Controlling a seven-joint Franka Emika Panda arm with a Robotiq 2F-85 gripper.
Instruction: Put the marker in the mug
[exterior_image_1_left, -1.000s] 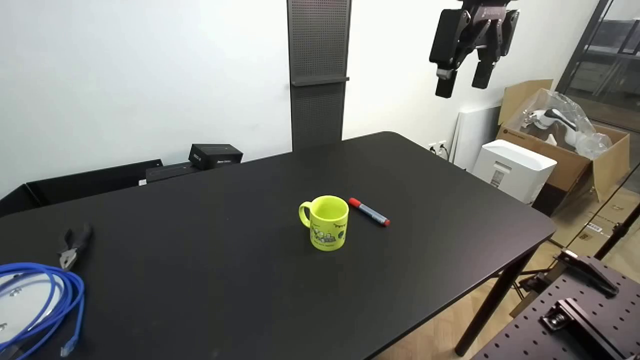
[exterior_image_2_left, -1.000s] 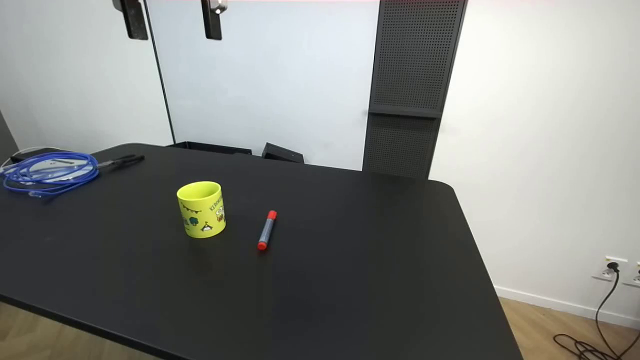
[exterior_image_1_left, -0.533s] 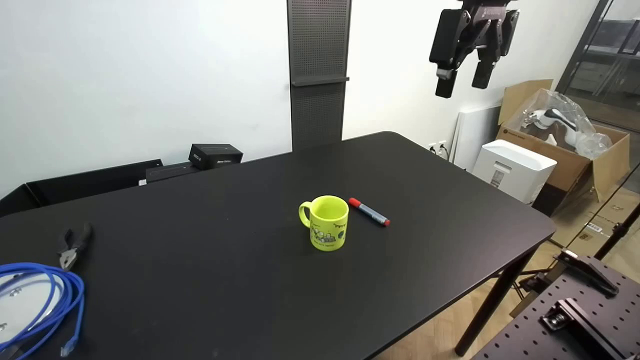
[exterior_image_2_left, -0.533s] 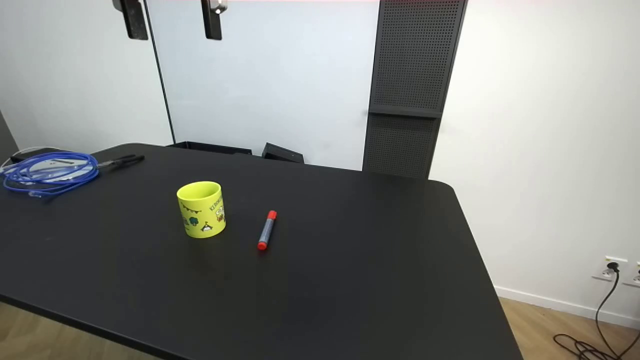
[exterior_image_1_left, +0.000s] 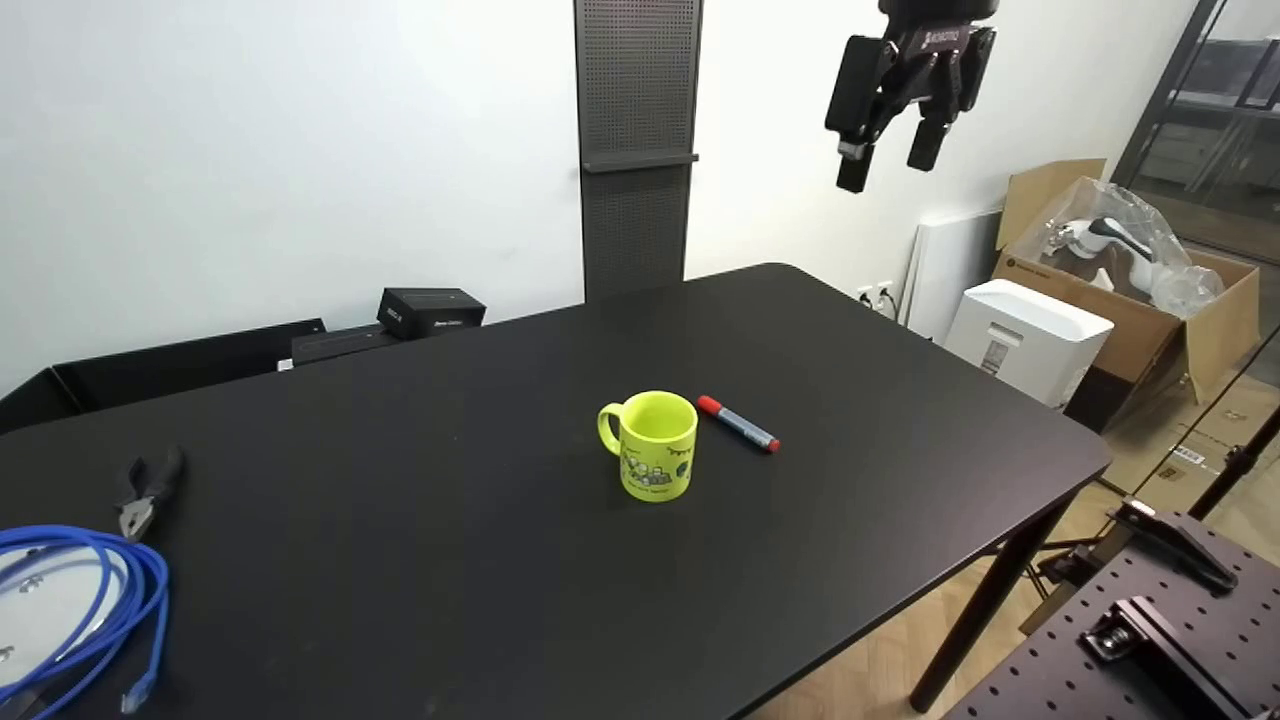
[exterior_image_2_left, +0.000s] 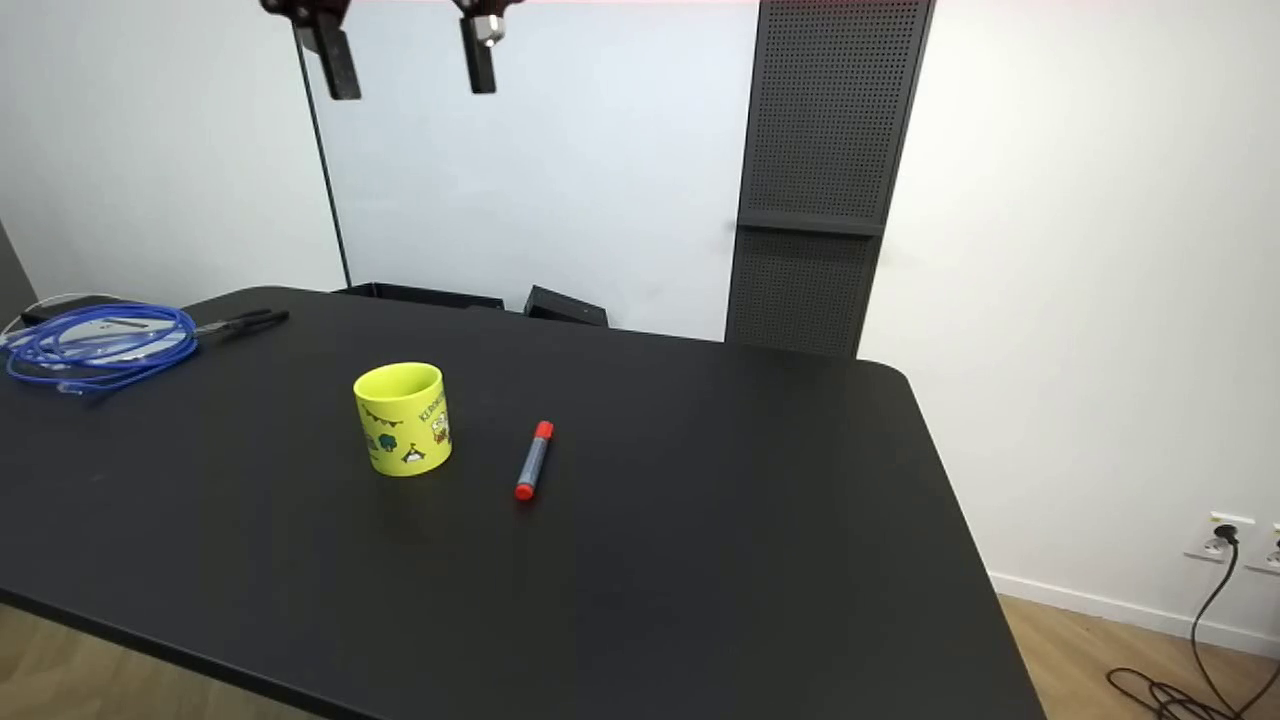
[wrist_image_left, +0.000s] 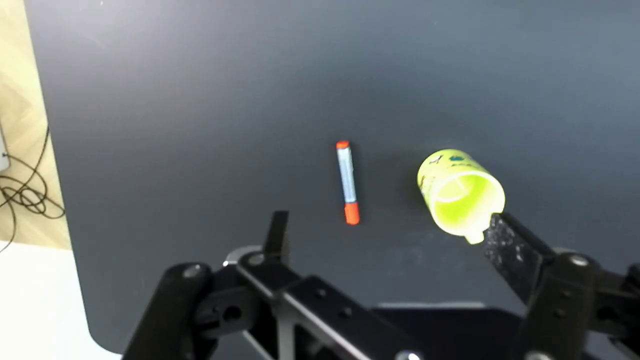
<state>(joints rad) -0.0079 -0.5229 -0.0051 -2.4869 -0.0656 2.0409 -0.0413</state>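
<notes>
Wrist view: marker flat on black table, red both ends, grey-blue between, just beside mug but apart from it; mug upright, yellow-green, printed, handle seen in an exterior view. Gripper hangs well above table, fingers spread wide, holding nothing. Further along table, in both exterior views, blue cable in loose coils, pliers near it. Past table's far edge, black box, dark perforated panel at white wall
</notes>
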